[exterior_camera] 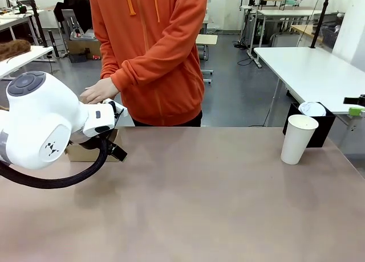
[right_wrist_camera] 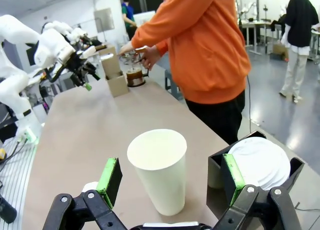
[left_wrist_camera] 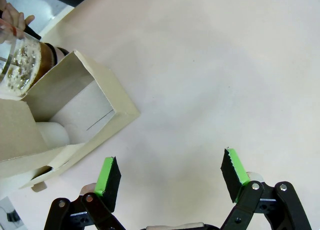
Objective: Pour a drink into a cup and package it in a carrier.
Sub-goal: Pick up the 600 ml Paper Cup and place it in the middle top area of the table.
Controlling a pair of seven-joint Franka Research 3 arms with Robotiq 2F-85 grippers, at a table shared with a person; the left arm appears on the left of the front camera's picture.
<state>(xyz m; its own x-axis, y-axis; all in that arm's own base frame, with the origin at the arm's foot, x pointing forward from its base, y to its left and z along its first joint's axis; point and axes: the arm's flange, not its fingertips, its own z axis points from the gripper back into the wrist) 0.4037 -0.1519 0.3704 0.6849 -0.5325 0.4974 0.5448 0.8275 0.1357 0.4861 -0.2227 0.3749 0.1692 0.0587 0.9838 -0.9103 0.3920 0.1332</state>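
The white paper cup (exterior_camera: 298, 138) stands open-topped at the table's right; in the right wrist view the cup (right_wrist_camera: 159, 170) sits just ahead of my open right gripper (right_wrist_camera: 170, 180), between the lines of its fingers and untouched. The brown cardboard carrier (left_wrist_camera: 75, 115) lies just ahead and left of my open left gripper (left_wrist_camera: 171, 175), which hovers over bare table. Something white and round (left_wrist_camera: 52, 135) sits in one pocket. Beside the carrier (right_wrist_camera: 115, 75), the person's hand (right_wrist_camera: 145, 55) holds the glass press pot (right_wrist_camera: 134, 75) with dark drink. My left arm (exterior_camera: 45, 125) hides most of the carrier (exterior_camera: 82, 154).
A black box holding white lids (exterior_camera: 312, 117) stands right behind the cup at the table's far right edge. The person in an orange hoodie (exterior_camera: 154, 51) stands at the far side, left of centre. The brown tabletop (exterior_camera: 199, 199) stretches between the two arms.
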